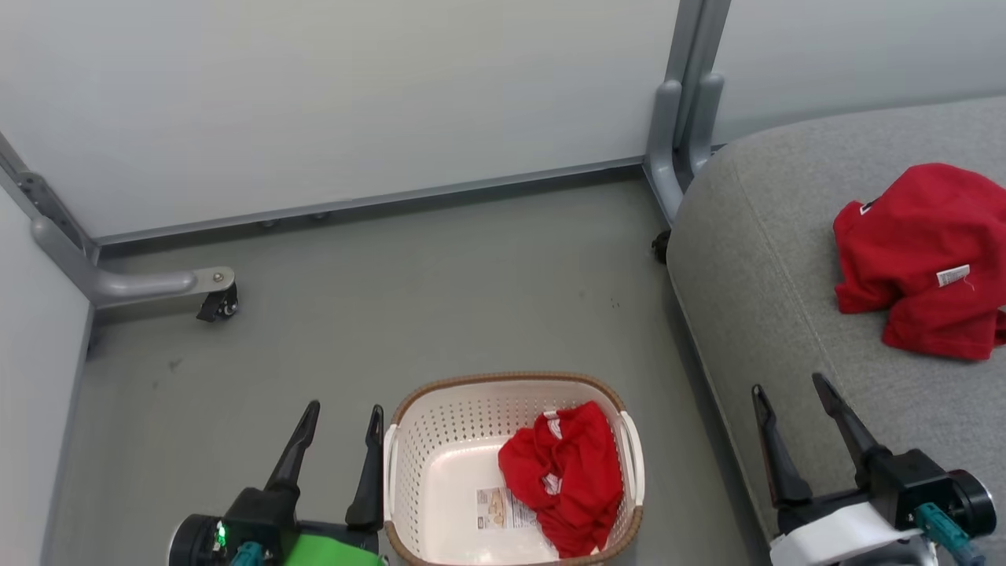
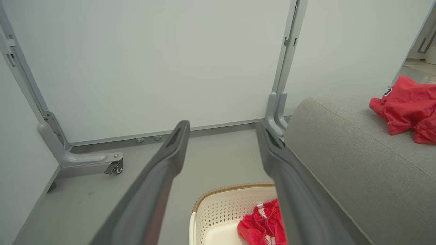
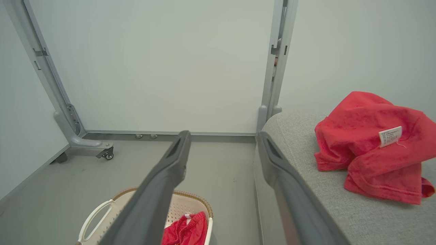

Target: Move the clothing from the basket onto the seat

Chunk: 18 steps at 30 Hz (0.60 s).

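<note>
One red garment (image 1: 564,475) lies crumpled against the basket's (image 1: 440,440) right wall: judged soft, light, limp; pinch a raised fold; left end effector (image 1: 345,409) and right end effector (image 1: 787,384) are open, empty

Head view looks steeply down from above the near side of the basket (image 1: 440,448), close, with the seat (image 1: 754,259) to the basket's right and the partition panel (image 1: 314,102) beyond it. Left wrist view sits low, just left of the basket, facing forward to the panel; right wrist view sits right of the basket, by the seat edge, same heading. All three share basket, seat corner, panel post (image 1: 676,118).
</note>
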Tool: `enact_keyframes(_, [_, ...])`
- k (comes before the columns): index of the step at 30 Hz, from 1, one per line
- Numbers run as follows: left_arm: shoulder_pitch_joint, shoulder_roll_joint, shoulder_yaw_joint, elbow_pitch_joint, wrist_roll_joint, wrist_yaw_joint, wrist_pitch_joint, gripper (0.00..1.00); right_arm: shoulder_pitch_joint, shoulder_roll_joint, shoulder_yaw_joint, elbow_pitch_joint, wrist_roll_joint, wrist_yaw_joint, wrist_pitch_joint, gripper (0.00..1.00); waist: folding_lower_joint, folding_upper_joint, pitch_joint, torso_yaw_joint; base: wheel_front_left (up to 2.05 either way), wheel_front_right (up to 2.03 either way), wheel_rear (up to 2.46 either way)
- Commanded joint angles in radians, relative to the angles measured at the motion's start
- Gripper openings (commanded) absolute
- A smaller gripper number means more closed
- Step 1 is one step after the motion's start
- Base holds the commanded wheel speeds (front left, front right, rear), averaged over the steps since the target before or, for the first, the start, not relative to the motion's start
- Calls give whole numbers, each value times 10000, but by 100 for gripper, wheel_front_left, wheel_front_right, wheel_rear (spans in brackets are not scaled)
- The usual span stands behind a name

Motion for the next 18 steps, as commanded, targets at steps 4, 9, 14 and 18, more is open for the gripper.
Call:
enact_keyframes(4, [-793,6,-75,-151,121,-42,-8,100,-747,-37,-44,-260,-127,-10,-16,100,1,21,1739,-221,0,0,0])
enact_keyframes(9, [-1737,6,-204,28,127,-144,-8,100,-1646,-35,-97,-452,-148,-10,-15,100,1,21,3304,-388,0,0,0])
enact_keyframes(14, [-2881,12,-387,511,310,-321,-8,100,-2573,-35,15,-608,-244,-10,-15,100,1,21,4693,-545,0,0,0])
enact_keyframes(18, [-3838,196,-771,1374,808,-486,-8,100,-3242,-35,26,-766,-269,-10,-15,100,1,21,5625,-720,0,0,0])
